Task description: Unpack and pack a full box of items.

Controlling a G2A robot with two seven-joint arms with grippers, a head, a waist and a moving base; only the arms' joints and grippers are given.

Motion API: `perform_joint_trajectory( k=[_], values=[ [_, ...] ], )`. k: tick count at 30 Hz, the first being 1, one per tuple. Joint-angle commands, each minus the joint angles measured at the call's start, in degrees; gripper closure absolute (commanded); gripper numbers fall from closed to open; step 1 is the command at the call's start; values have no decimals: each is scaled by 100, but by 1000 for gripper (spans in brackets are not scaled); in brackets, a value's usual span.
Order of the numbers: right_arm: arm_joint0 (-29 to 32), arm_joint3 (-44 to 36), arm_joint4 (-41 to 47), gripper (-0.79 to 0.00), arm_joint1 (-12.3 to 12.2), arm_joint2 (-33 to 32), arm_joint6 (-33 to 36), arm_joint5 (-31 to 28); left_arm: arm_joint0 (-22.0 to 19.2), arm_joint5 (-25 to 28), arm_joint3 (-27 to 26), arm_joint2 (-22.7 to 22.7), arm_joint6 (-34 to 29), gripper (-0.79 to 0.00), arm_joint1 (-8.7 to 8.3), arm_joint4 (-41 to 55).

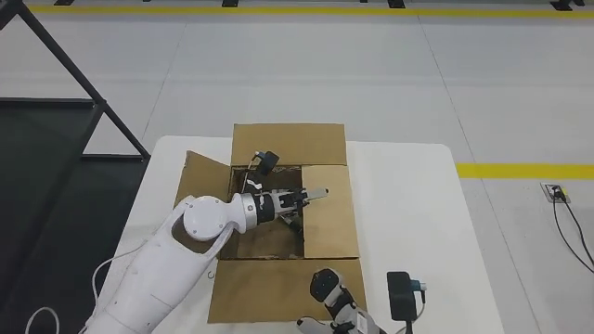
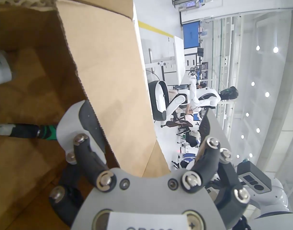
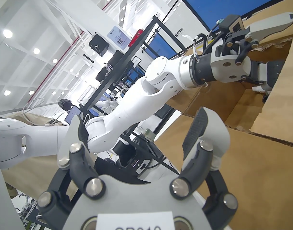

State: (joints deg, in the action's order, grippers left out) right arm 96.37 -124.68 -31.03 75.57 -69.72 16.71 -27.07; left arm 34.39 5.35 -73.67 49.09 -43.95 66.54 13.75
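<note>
Broadly, the white table carries one open cardboard box at its middle, the far, left and near flaps spread outward so the inside can be reached. The right flap has not fallen away like the others; it lies folded in over the right part of the opening, and in my judgement that is why the left arm is where it is.

That arm comes in from the near left, crosses the left side of the box and lies roughly level, its wrist pointing right. The left gripper is spread wide and straddles the right flap's cut edge: one finger sits inside the box, the other outside, with the cardboard between them but not pinched. It looks set up to clamp the flap and fold it clear, which would be an early unpacking step.

The right gripper hangs above the near flap, tilted up toward the box, its fingers parted and holding nothing; it appears to be waiting out of the way.

Down inside lie the contents, among them a white item and a green-and-black item, both resting untouched on the box floor.
</note>
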Motion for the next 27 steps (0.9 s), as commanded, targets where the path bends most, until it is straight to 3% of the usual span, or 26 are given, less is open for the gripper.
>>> perform_joint_trajectory(
  k=[1,7,15,21,27],
  values=[
    [45,-26,-13,-785,-11,-16,-47,-14,7,140,-18,11,44,-785,13,-45],
    [183,-117,-107,-785,-47,-37,-164,-55,175,342,-474,253,199,-785,-14,-75],
    [189,-187,-151,-785,-84,-5,-186,-7,210,158,-1122,362,412,-785,16,-142],
    [148,-211,-471,-785,-85,57,-430,301,-115,-30,-1077,48,566,-785,182,-136],
    [-165,0,-1280,-785,-12,647,-767,952,-543,-84,-795,-362,609,-785,413,-15]
  ],
)
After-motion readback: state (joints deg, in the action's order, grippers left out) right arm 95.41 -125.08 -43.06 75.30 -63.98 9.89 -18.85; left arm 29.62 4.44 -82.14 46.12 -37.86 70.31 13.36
